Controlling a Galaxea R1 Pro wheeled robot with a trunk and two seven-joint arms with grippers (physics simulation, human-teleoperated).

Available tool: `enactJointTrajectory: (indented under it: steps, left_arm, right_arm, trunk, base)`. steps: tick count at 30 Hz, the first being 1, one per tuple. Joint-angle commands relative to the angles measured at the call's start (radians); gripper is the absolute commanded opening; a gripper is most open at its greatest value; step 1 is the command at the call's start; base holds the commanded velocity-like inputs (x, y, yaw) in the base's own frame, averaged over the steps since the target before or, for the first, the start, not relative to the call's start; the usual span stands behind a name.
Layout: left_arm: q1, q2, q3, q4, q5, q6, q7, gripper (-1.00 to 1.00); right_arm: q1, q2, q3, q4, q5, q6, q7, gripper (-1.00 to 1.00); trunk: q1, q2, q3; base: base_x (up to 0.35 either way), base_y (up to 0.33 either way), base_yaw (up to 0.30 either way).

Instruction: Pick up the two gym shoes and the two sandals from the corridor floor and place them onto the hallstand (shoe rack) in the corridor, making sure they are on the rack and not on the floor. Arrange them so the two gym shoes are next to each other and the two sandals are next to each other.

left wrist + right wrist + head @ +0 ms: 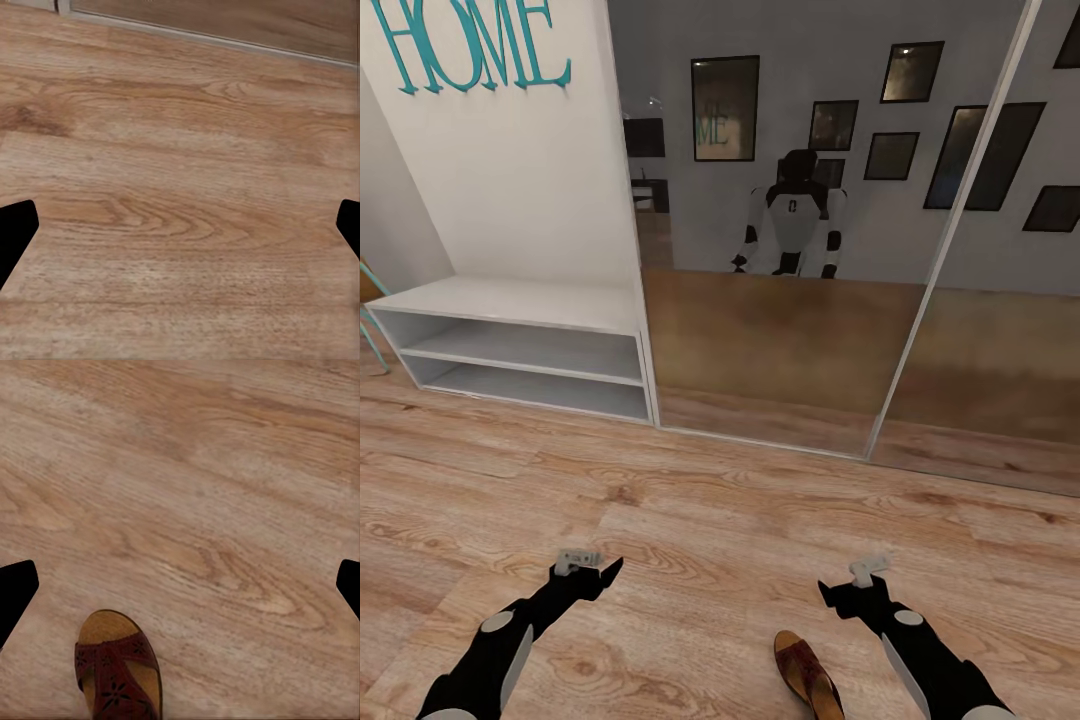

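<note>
One brown sandal (807,672) (120,675) lies on the wood corridor floor (710,520), toe pointing away from me, just inside my right arm. My right gripper (852,588) (180,589) hovers open above the floor a little beyond and right of the sandal, holding nothing. My left gripper (592,570) (180,229) is also open over bare planks. The pale hallstand (510,300) stands against the wall at far left, with a bench top and two low shelves. The gym shoes and the other sandal are out of view.
Mirrored sliding doors (790,300) fill the wall ahead and to the right, reflecting my own body; their track runs along the floor. Teal HOME lettering (470,45) hangs above the hallstand. A teal chair leg (368,310) pokes in at the left edge.
</note>
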Motion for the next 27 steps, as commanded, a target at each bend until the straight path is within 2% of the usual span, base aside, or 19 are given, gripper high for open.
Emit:
enactJointTrajectory:
  steps: [1, 6, 8, 17, 27]
  left_arm:
    - [-0.001, -0.001, 0.004, 0.000, -0.011, -0.008, -0.006, 1.00]
    - [-0.002, -0.001, 0.002, -0.001, -0.011, -0.005, -0.005, 1.00]
    - [-0.003, -0.002, 0.002, -0.001, -0.011, -0.001, -0.003, 1.00]
    - [-0.013, -0.012, 0.001, -0.001, -0.013, 0.007, 0.002, 1.00]
    - [-0.018, -0.033, -0.008, -0.003, -0.015, 0.029, 0.006, 1.00]
  right_arm:
    - [0.000, -0.001, 0.003, 0.001, 0.000, 0.006, 0.001, 1.00]
    - [0.000, 0.000, 0.001, 0.012, 0.000, 0.006, 0.000, 1.00]
    - [0.000, -0.001, 0.001, 0.014, 0.000, 0.006, 0.000, 1.00]
    - [0.000, -0.002, -0.002, 0.015, -0.001, 0.006, 0.000, 1.00]
    - [0.000, -0.002, -0.003, 0.016, -0.002, 0.007, 0.000, 1.00]
  trunk:
    - [0.000, 0.000, -0.001]
    - [0.000, 0.000, -0.001]
    - [0.007, -0.014, -0.007]
    - [0.042, -0.077, -0.039]
    - [0.080, -0.147, -0.083]
  base:
    - [0.000, 0.000, 0.000]
    - [0.000, 0.000, 0.000]
    - [0.000, 0.000, 0.000]
    - [0.000, 0.000, 0.010]
    - [0.000, 0.000, 0.084]
